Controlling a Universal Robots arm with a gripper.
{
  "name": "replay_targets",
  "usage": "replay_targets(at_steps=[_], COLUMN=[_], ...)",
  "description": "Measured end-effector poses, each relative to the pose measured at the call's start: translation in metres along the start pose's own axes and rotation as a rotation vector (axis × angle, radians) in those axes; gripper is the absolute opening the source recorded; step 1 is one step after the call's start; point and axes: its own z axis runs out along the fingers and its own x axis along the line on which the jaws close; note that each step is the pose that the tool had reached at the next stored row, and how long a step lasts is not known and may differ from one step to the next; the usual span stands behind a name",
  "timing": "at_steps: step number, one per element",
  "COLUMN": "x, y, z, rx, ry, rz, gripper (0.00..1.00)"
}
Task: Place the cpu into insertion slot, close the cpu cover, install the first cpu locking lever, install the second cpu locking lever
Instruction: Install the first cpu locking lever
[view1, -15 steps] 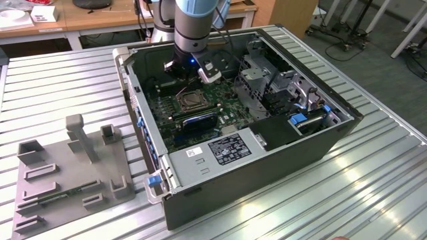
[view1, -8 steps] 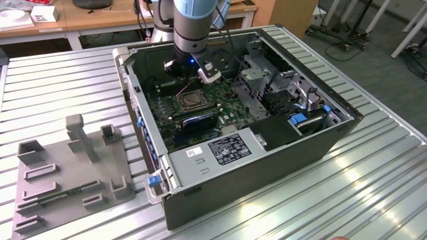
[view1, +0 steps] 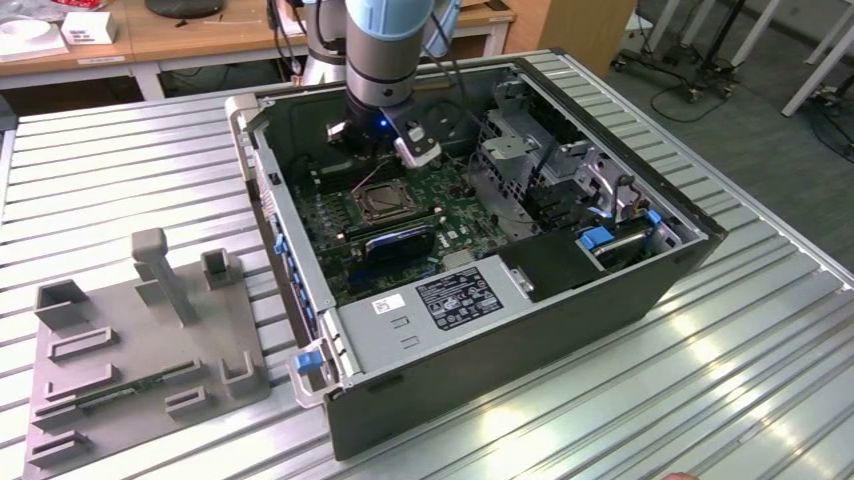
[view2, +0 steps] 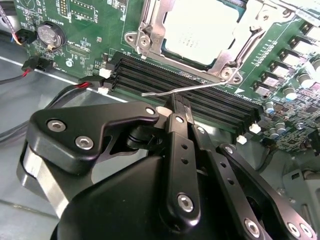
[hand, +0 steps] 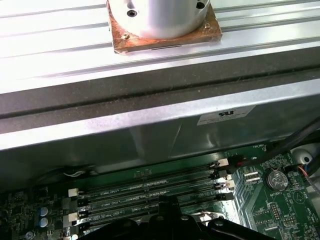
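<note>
The slatted metal tabletop (view1: 694, 380) carries an open computer case (view1: 534, 340), with a gray fixture (view1: 147, 350) near it on the exterior view's left. The arm (view1: 387, 40) reaches down into the case, over the green motherboard (view2: 90, 45).

On that board a bank of long black memory slots (view2: 210, 100) runs just beside the insertion slot (view2: 137, 40). The cpu cover (view2: 243, 37) lies down flat on the slot, framing the cpu (view2: 200, 30), whose pale metal top shows through the cut-out, so the chip is seated.

A thin silvery locking lever (view2: 210, 84) sticks out loose along the edge of the memory slots, its hooked end free. The tool (view2: 179, 106) has its two fingers pressed together, tips right at that lever. They don't pinch the wire; at most they just touch it.

A coin battery (view2: 48, 34) sits well apart from the slot.
</note>
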Motion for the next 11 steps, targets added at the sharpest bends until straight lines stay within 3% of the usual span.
replay_targets(at_steps=[11], x=[-0.0016], y=[-0.003], z=[0.0067], rx=[-0.0007], ry=[0.0001], rz=[0.0], gripper=[0.11])
